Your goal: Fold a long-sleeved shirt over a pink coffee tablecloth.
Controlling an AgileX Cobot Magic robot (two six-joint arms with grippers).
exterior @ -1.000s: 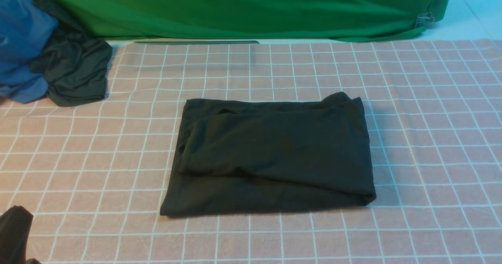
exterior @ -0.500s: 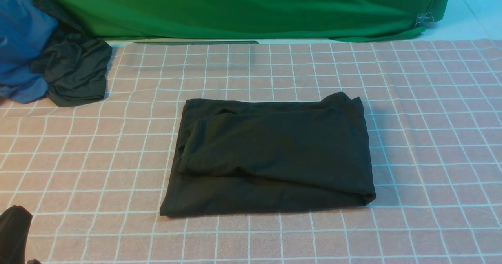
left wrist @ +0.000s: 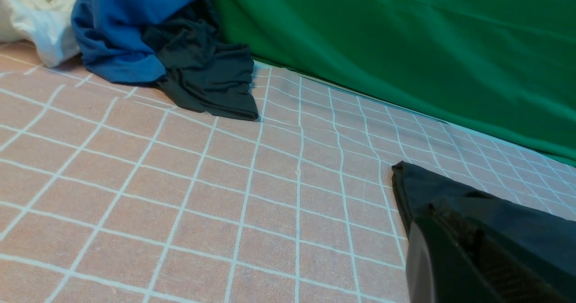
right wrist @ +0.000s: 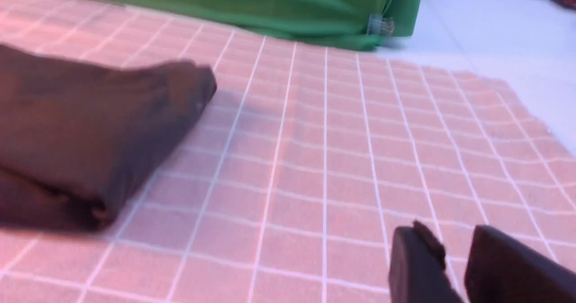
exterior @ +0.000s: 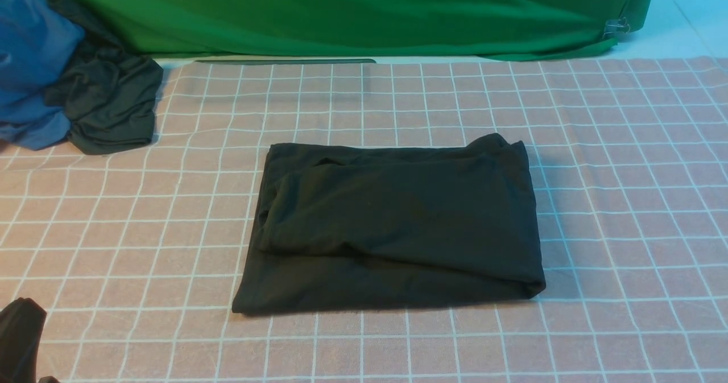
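Shirt (exterior: 392, 226) folded on tablecloth (exterior: 625, 201); left end effector (left wrist: 454, 253) closed, right end effector (right wrist: 454, 258) slightly apart, both empty.

right pincer dips much lower, left one still.

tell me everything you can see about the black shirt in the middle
The long-sleeved shirt is black, soft, matte knit fabric, folded into a rough rectangle of several layers. A thick rolled fold runs along its near edge, and its far right corner bunches up a little. No sleeves, logo or label show. It lies flat near the middle of the pink coffee tablecloth, resting only on that cloth. Neither gripper touches it.
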